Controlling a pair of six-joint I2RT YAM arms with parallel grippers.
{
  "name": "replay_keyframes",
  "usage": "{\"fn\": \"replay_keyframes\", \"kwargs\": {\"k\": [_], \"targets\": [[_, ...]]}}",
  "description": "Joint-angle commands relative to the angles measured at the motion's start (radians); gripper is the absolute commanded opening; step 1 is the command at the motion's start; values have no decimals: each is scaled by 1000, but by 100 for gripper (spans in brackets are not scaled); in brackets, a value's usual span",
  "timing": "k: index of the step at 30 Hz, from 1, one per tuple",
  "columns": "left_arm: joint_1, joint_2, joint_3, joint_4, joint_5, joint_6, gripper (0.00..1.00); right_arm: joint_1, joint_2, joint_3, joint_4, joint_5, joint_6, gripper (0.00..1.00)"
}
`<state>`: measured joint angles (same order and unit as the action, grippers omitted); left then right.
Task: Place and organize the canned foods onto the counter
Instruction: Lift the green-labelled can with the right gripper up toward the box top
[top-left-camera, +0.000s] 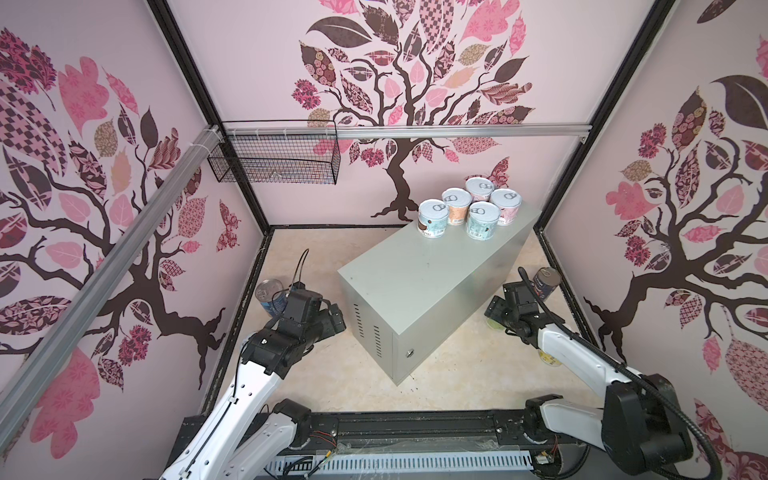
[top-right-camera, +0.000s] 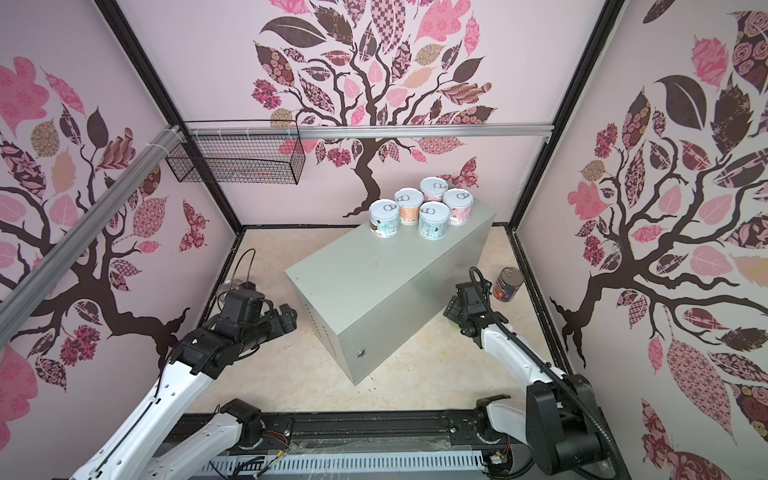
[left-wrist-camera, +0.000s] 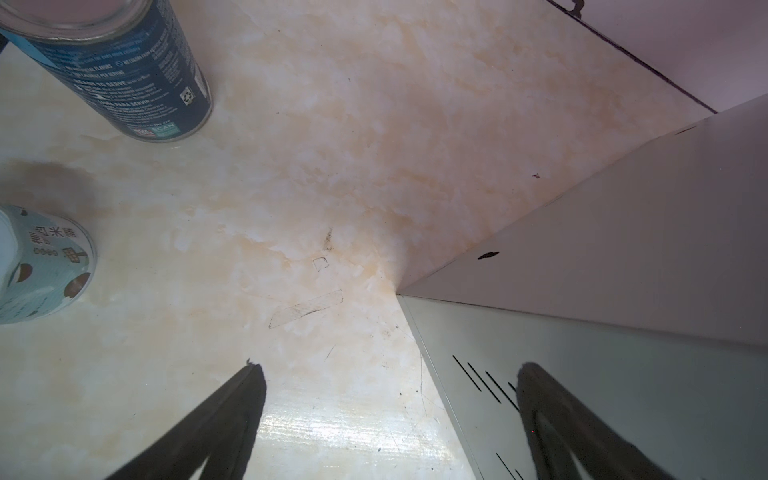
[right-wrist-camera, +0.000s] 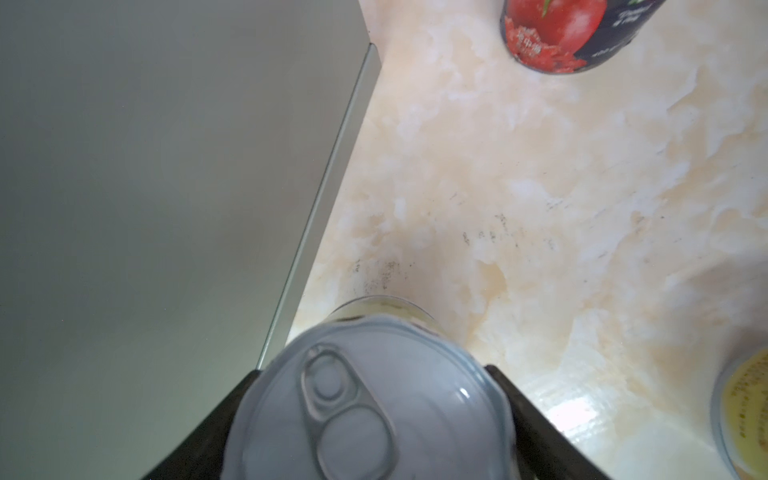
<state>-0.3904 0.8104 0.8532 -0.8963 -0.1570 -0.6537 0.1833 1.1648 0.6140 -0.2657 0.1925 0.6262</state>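
Note:
The counter (top-left-camera: 424, 282) (top-right-camera: 374, 286) is a long grey metal box in the middle of the floor. Several short pull-tab cans (top-left-camera: 482, 220) stand clustered on its far end. My right gripper (right-wrist-camera: 372, 370) is low beside the counter's right side, shut on a short can (right-wrist-camera: 374, 407) with a silver pull-tab lid and a yellowish label. A dark tomato can (right-wrist-camera: 569, 33) (top-left-camera: 546, 282) stands beyond it. My left gripper (left-wrist-camera: 392, 368) hangs open and empty over the floor, by the counter's vented left end. A tall blue can (left-wrist-camera: 124, 75) and a short teal can (left-wrist-camera: 37, 266) stand further to its left.
Another yellow-labelled can (right-wrist-camera: 744, 415) stands on the floor under my right arm. A black wire basket (top-left-camera: 274, 158) hangs on the rail at the back left. Patterned walls close in the marbled floor on three sides.

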Motion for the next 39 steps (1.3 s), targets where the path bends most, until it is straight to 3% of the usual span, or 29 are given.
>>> {"fn": "replay_keyframes", "kwargs": {"k": [1,20,39], "targets": [[6,-37,-27,21,42,16,98,-3,-94,31,-55,-42,-28,62],[6,-177,54,-61,91,79,98,-1,-375,220,-397,-221,-140,63],[6,-95,250,-125,39,153,98,11,-384,549,-604,-406,-261,64]]}}
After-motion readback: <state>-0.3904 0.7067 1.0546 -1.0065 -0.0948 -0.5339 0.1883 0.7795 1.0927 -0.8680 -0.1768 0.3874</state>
